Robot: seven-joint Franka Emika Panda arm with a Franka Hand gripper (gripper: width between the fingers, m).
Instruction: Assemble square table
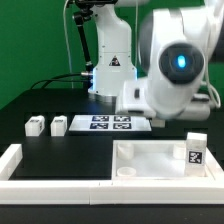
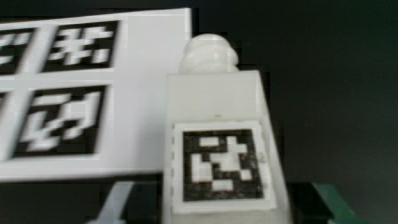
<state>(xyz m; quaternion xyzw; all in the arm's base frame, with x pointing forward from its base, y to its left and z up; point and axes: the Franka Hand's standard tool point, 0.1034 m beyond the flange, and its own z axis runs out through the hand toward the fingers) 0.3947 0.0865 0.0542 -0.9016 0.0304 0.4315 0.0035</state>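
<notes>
In the wrist view a white table leg [image 2: 217, 140] with a black-white tag is held in my gripper beside the marker board [image 2: 80, 90]. Its threaded tip points away from me. My gripper [image 2: 222, 205] is shut on this leg, one finger [image 2: 128, 200] on each side of its tagged end. In the exterior view the arm's body hides the gripper, but this leg's end shows below it. The square tabletop [image 1: 140, 165] lies ribs-up at the front, on the exterior view's right. One leg [image 1: 195, 153] stands upright at its right corner. Two more legs [image 1: 35, 126] [image 1: 58, 125] lie at the left.
The marker board [image 1: 108, 123] lies mid-table behind the tabletop. A low white border wall [image 1: 60, 186] runs along the front and up the exterior view's left. The robot base [image 1: 110, 65] stands at the back.
</notes>
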